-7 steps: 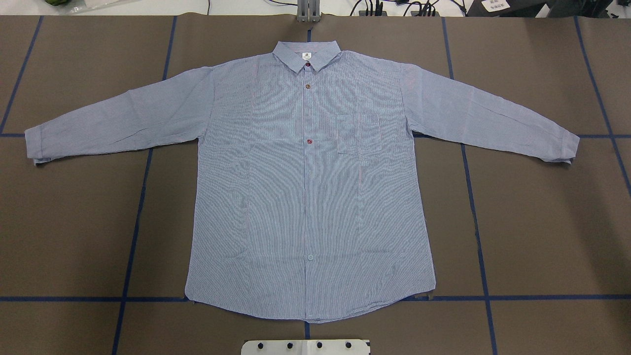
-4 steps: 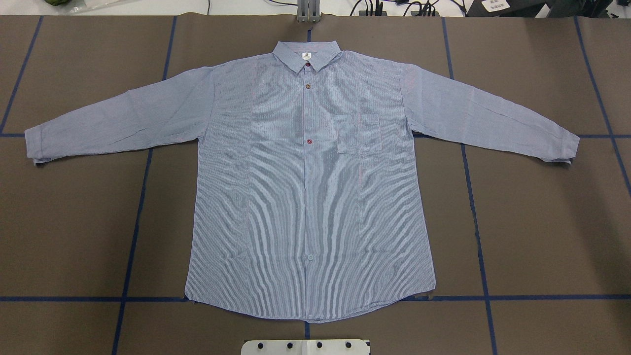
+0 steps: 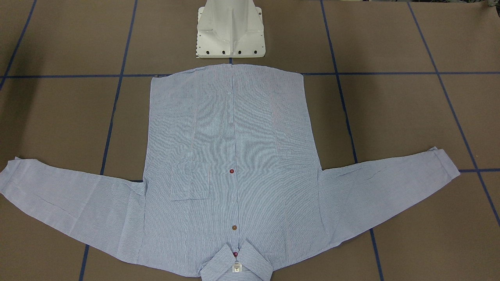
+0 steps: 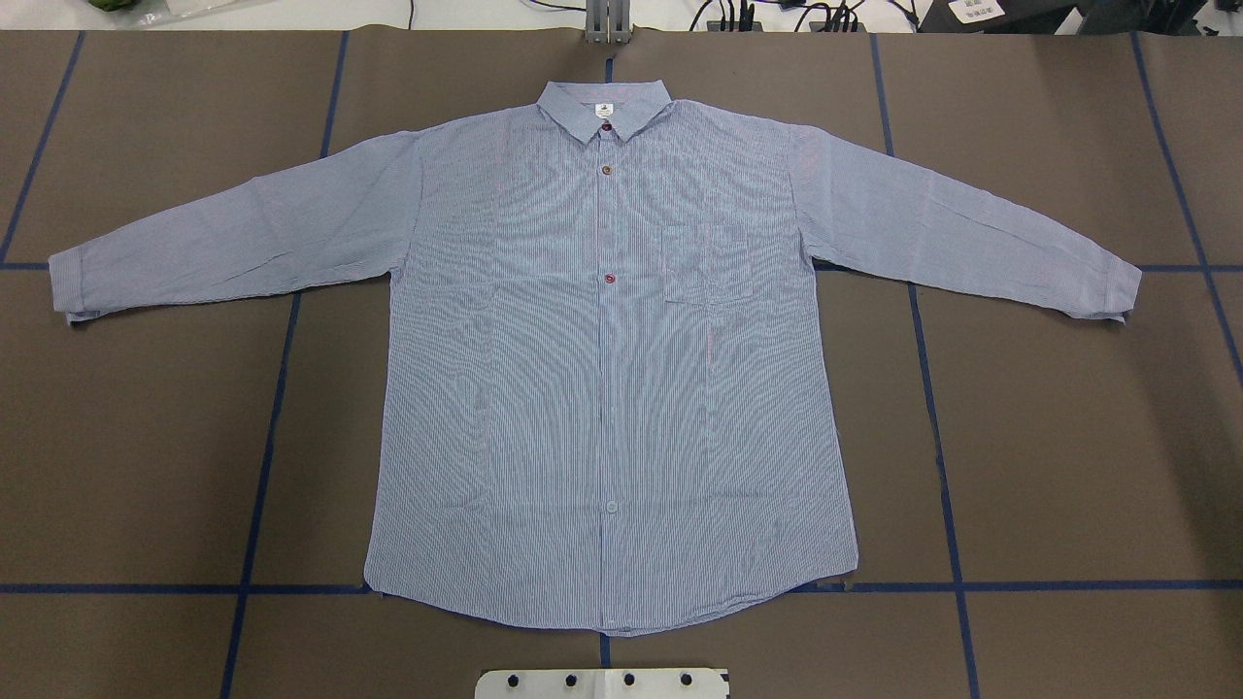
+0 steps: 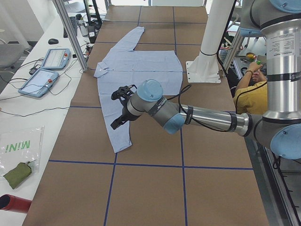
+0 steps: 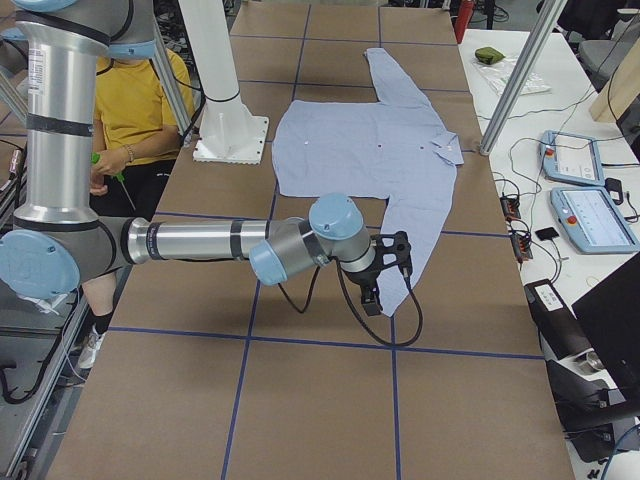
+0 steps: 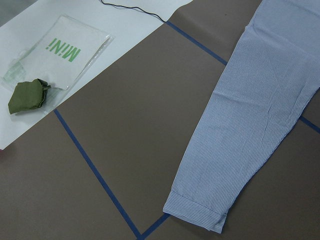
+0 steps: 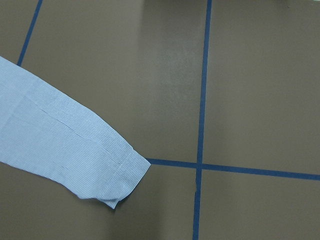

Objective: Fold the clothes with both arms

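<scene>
Overhead exterior: shirt [image 4: 602,388] flat, collar [image 4: 604,107] away from pedestal [image 4: 602,682]; left hand [image 5: 115,110], right hand [image 6: 388,275] openness can't be told.

Striped shirt [image 4: 602,369] lies flat, sleeves spread, on table [image 4: 1068,437]

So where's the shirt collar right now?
In the overhead view the collar sits top centre, at the end of the shirt farthest from the white pedestal base, just below a grey post.
</scene>
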Motion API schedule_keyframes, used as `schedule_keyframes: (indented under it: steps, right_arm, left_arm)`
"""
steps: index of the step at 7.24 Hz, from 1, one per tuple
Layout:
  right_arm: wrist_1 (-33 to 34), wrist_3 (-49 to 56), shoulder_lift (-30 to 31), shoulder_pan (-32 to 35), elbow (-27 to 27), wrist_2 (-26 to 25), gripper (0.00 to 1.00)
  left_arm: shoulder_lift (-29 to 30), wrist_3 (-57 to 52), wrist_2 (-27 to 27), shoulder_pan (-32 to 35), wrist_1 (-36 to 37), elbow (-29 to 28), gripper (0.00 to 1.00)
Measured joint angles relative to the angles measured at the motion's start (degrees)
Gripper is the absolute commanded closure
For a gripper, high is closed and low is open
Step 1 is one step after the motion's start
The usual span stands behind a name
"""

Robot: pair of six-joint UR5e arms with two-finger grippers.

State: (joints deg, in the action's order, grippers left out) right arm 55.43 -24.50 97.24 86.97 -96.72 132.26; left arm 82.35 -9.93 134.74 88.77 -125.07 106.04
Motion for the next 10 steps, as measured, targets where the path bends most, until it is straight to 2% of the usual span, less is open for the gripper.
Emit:
schedule_keyframes:
  steps: [2, 4, 5, 7, 10]
  right_arm:
    - [-14.29, -17.68, 0.23, -9.23, 4.02, -8.37, 0.02]
    - [-23.62, -30.66, 0.6, -18.71, 6.67, -17.74, 0.06]
    - [-25.81, -34.95, 0.64, -23.02, 7.54, -22.74, 0.15]
    - [-27.3, -39.91, 0.79, -29.0, 8.73, -29.83, 0.21]
    - [-27.57, -42.02, 0.81, -32.99, 10.58, -34.27, 0.23]
  left_arm:
    - [-0.05, 0.0, 0.0, 0.0, 0.0, -0.04, 0.0]
    - [-0.08, 0.0, 0.0, 0.0, 0.0, -0.04, 0.0]
    - [-0.08, 0.0, 0.0, 0.0, 0.0, -0.06, 0.0]
    - [-0.07, 0.0, 0.0, 0.0, 0.0, -0.1, 0.0]
    - [0.07, 0.0, 0.0, -0.08, 0.0, -0.18, 0.0]
